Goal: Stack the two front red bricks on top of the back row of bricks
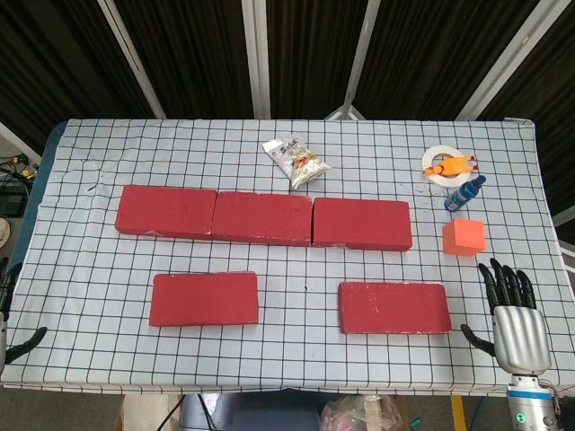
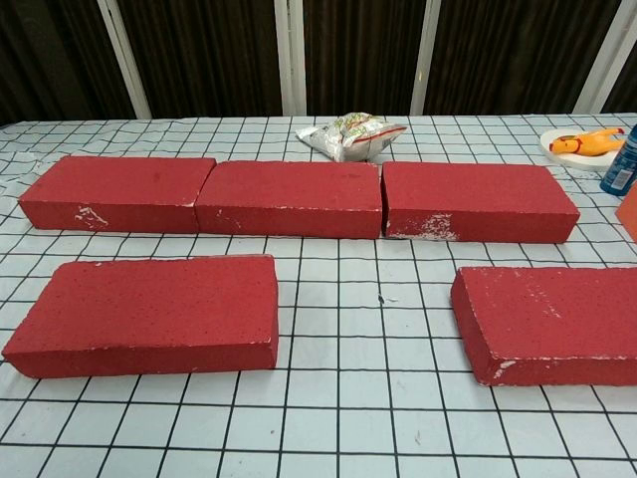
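Note:
Three red bricks form the back row: left brick [image 1: 166, 212] [image 2: 117, 193], middle brick [image 1: 261, 218] [image 2: 290, 198], right brick [image 1: 362, 224] [image 2: 478, 202], end to end. Two more red bricks lie flat in front: the front left brick [image 1: 204, 299] [image 2: 146, 317] and the front right brick [image 1: 394, 308] [image 2: 554, 323]. My right hand [image 1: 513, 316] hovers open at the table's right front corner, fingers spread, right of the front right brick. Only a sliver of my left hand [image 1: 13, 332] shows at the left edge, apart from the bricks. Neither hand appears in the chest view.
A snack packet [image 1: 296, 162] [image 2: 350, 137] lies behind the back row. At the right stand an orange cube [image 1: 464, 236], a blue bottle [image 1: 464, 193] [image 2: 619, 165], and a white plate with an orange toy [image 1: 447, 167] [image 2: 587, 143]. The checked cloth [image 1: 296, 269] covers the table.

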### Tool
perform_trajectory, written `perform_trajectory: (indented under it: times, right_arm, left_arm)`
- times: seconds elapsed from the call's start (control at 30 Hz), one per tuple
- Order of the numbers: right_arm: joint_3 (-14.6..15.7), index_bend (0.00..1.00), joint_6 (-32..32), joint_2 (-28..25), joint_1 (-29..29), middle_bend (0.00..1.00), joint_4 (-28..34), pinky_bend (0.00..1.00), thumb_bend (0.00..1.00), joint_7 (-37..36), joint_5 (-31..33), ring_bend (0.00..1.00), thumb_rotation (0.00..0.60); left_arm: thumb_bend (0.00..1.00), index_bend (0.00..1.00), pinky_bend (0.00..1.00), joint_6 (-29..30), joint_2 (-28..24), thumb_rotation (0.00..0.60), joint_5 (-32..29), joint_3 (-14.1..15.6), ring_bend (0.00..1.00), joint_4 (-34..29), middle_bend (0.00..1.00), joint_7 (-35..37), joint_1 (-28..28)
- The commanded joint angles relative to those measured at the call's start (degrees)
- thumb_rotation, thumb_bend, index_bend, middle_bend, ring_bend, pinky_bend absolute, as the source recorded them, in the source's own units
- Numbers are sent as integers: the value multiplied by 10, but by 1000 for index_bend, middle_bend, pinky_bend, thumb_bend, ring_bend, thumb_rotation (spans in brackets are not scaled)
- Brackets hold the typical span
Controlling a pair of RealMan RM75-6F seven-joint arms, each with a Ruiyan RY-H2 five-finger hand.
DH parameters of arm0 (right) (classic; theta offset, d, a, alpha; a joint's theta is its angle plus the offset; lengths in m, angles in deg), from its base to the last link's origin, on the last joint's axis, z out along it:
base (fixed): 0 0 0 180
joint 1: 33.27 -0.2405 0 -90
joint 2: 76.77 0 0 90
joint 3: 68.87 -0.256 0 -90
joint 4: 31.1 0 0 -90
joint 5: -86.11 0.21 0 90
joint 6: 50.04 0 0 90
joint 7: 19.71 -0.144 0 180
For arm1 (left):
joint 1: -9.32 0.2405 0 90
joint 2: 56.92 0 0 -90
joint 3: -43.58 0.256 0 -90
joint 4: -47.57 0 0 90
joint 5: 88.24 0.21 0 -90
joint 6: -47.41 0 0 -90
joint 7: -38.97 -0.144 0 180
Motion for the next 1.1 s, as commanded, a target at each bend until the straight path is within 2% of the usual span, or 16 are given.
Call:
perform_trajectory:
  times: [0.03,0.37,0.63,0.9,1.1]
  right_arm:
    - [2,59,2,-2,0,0,2,0,185,1,-1,0,600]
    - [31,59,52,-34,-7,0,34,0,185,-39,-4,0,600]
    - [55,26,129,-67,-33,0,91,0,184,-21,10,0,600]
    - [25,22,196,-69,-90,0,153,0,184,84,97,0,600]
    - [5,22,251,-56,-149,0,179,0,185,169,213,0,600]
  left_arm:
    - [0,86,74,1,0,600,4,3,0,-1,0,-2,1]
    - [0,86,74,-2,6,600,8,2,0,0,0,-9,-2]
    - [0,86,74,-2,5,600,4,0,0,-3,0,-6,-2]
    - [0,86,74,-10,0,600,-14,-7,0,-3,0,1,-5]
    - [0,86,74,-22,-2,600,-22,-7,0,-4,0,0,-10]
